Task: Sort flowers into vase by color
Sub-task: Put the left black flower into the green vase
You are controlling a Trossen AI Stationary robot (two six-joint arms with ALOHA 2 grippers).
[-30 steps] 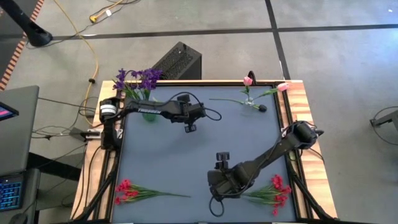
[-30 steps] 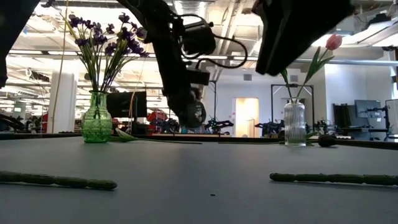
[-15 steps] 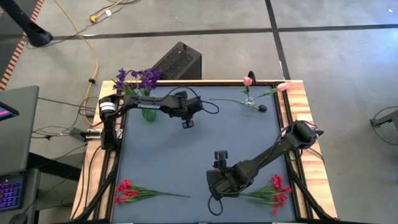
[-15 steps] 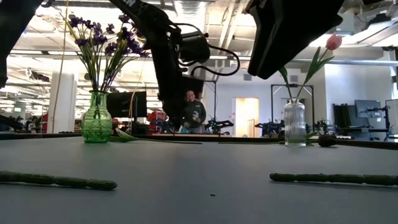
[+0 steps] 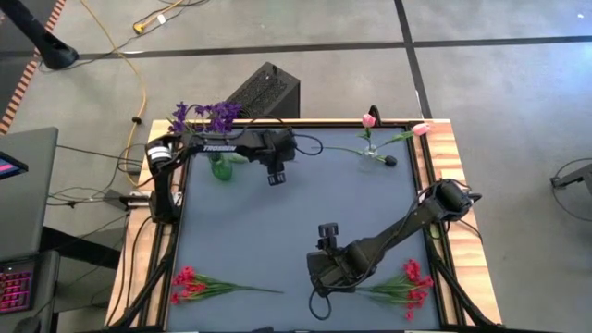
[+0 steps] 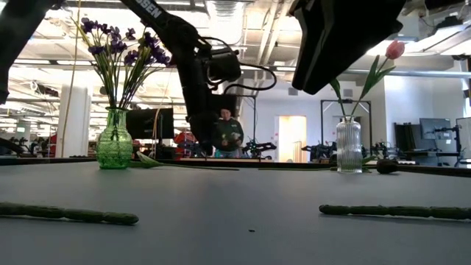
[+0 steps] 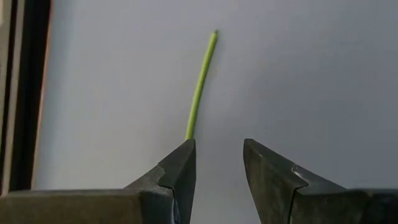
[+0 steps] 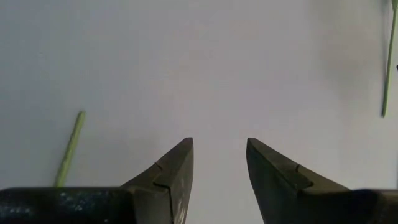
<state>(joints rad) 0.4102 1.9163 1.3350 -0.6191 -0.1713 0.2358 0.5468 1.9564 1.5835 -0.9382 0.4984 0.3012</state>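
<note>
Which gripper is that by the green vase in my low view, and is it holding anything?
Observer: That is the left gripper. Its wrist view shows it open and empty.
Operator: What colour are the flowers on the two stems lying nearest me?
Observer: Both red. From above, the left spray and the right spray lie along the near edge.
Operator: Where is the right gripper?
Observer: The right gripper hangs open over bare table between those two sprays, nearer the right spray.
</note>
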